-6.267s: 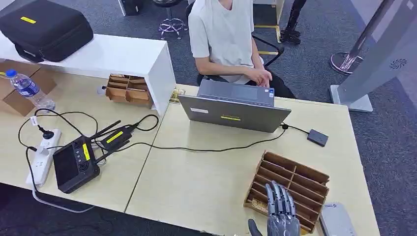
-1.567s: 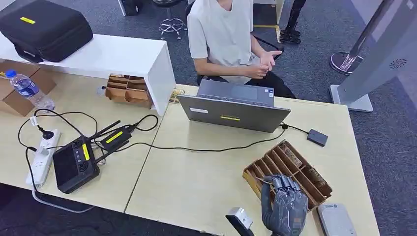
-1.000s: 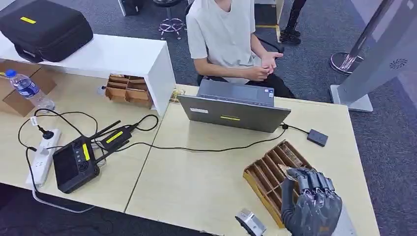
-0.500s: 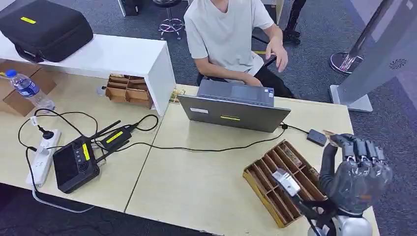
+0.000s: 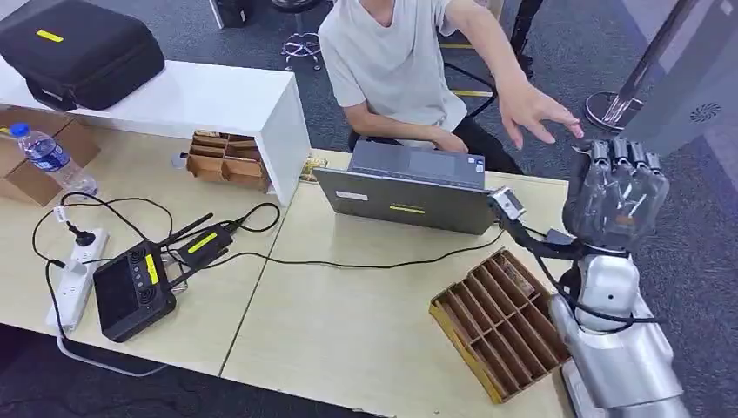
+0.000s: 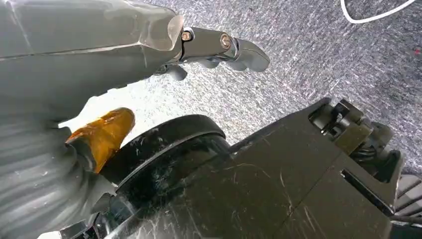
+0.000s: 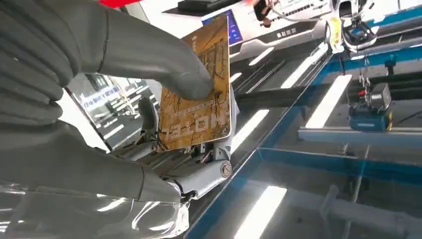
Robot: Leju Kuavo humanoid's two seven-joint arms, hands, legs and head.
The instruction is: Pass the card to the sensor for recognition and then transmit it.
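My right hand (image 5: pixel 616 196) is raised high over the table's far right corner, its back toward the head camera. In the right wrist view the thumb (image 7: pixel 164 59) presses a brown printed card (image 7: pixel 196 107) against the fingers (image 7: pixel 199 174), so the card is held upright. A seated person reaches an open hand (image 5: pixel 540 109) toward my right hand, a short gap away. My left hand (image 6: pixel 219 47) hangs over grey carpet with its fingers stretched out and nothing in them.
A wooden slotted tray (image 5: pixel 500 322) lies askew near the table's front right, below my right arm. An open laptop (image 5: pixel 409 196) stands mid-table with a black cable (image 5: pixel 348 264) running from it. A controller (image 5: pixel 130 292) and a power strip (image 5: pixel 74 283) lie left.
My right hand lifted from the wooden tray with the card, rising up and to the right. The person stretched an arm out toward it. The tray was turned askew earlier.
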